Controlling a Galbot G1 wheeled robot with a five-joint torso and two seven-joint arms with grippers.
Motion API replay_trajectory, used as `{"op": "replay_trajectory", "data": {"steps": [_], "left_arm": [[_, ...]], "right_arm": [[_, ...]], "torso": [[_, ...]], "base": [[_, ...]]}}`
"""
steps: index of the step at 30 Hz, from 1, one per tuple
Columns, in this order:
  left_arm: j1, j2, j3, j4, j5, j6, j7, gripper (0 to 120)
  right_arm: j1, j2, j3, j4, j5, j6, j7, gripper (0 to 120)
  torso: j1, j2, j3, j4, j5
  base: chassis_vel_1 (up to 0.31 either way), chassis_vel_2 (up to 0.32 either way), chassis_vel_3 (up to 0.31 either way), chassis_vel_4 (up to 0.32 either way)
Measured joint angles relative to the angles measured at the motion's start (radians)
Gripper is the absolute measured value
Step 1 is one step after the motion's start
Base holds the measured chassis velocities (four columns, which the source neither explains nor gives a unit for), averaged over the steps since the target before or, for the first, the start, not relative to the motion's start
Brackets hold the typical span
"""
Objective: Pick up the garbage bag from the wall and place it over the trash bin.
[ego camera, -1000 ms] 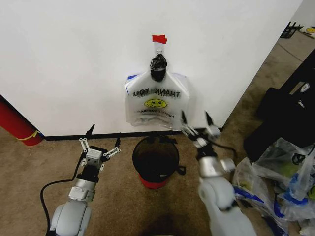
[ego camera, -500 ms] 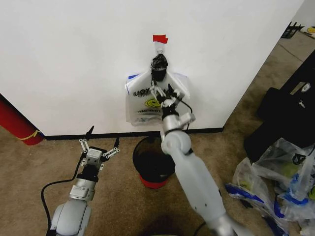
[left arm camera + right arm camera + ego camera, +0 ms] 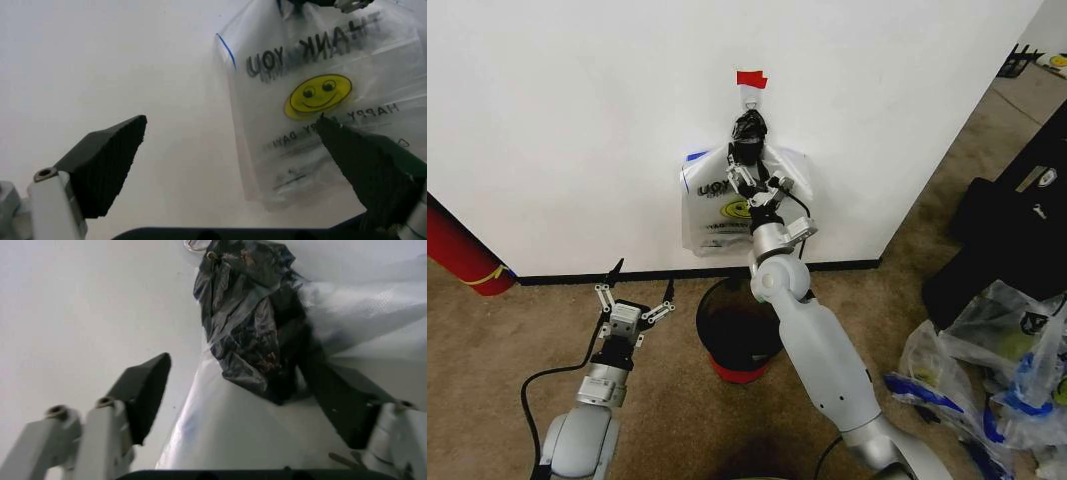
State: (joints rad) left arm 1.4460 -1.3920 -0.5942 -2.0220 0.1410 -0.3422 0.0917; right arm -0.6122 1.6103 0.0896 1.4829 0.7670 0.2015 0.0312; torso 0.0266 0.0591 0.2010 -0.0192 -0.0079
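Observation:
The garbage bag point(image 3: 719, 212), see-through with black print, a yellow smiley and blue edges, hangs on the white wall point(image 3: 577, 120) from a metal hook point(image 3: 749, 95) under red tape. Crumpled black plastic hangs in front of it point(image 3: 749, 135). My right gripper point(image 3: 756, 183) is raised in front of the bag just below that black plastic, open. In the right wrist view the black plastic sits between the gripper's point(image 3: 243, 392) spread fingers. My left gripper point(image 3: 638, 291) hovers open well above the floor, left of the red trash bin point(image 3: 727, 368), and faces the bag point(image 3: 313, 100).
A big red cylinder point(image 3: 462, 250) with a yellow band leans at the left by the black baseboard point(image 3: 577, 275). Stuffed clear bags point(image 3: 987, 370) and black cases point(image 3: 1017, 220) crowd the floor on the right. Brown carpet lies around the bin.
My right arm swung up from beside the bin to the bag and now sits open just under the black plastic. The left gripper shifted only slightly.

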Motion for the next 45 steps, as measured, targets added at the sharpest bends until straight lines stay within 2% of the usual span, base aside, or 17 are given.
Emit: {"op": "replay_trajectory", "data": {"steps": [2,8,9,14,16,20,32,45], "left_arm": [[0.001,0.0,0.0,0.0,0.001,-0.001,0.0,100],[0.007,0.003,-0.007,0.0,0.001,-0.009,-0.002,100],[0.007,0.003,-0.007,0.0,0.001,-0.009,-0.002,100],[0.009,0.007,-0.01,0.001,0.0,-0.016,-0.004,100],[0.009,0.009,-0.01,0.002,0.0,-0.017,-0.004,100],[0.01,0.018,-0.011,0.003,-0.003,-0.021,-0.009,100],[0.007,0.032,-0.005,0.006,-0.008,-0.022,-0.02,100],[0.011,0.029,0.001,0.008,-0.016,-0.034,-0.023,100]], "right_arm": [[0.002,0.0,0.001,-0.003,-0.002,0.0,-0.002,66],[-0.001,-0.001,0.006,-0.005,-0.018,-0.001,-0.017,41],[-0.001,-0.001,0.006,-0.005,-0.018,-0.001,-0.017,41],[-0.005,-0.001,0.012,-0.004,-0.025,-0.001,-0.021,19],[-0.007,-0.001,0.013,-0.002,-0.027,-0.001,-0.022,16],[-0.019,-0.001,0.019,0.007,-0.035,-0.001,-0.027,0],[-0.065,-0.002,0.031,0.029,-0.052,0.0,-0.04,0],[-0.246,-0.002,0.059,0.113,-0.123,-0.005,-0.1,0]], "torso": [[0.0,0.0,0.0,0.0001,0.0],[0.0,0.0,0.0,0.0001,-0.0001],[0.0,0.0,0.0,0.0001,-0.0001],[0.0,0.0,0.0,0.0,0.0],[0.0,0.0,0.0,0.0,-0.0001],[0.0,0.0,0.0,0.0,0.0],[0.0,0.0,0.0,0.0,0.0],[0.0,0.0,0.0,-0.0002,0.0]], "base": [[0.0,0.0,0.0,0.0],[0.0,0.0,0.0,0.0],[0.0,0.0,0.0,0.0],[0.0,0.0,0.0,0.0],[0.0,0.0,0.0,0.0],[0.0,0.0,0.0,0.0],[0.0,0.0,0.0,0.0],[0.0,0.0,0.0,0.0]]}}
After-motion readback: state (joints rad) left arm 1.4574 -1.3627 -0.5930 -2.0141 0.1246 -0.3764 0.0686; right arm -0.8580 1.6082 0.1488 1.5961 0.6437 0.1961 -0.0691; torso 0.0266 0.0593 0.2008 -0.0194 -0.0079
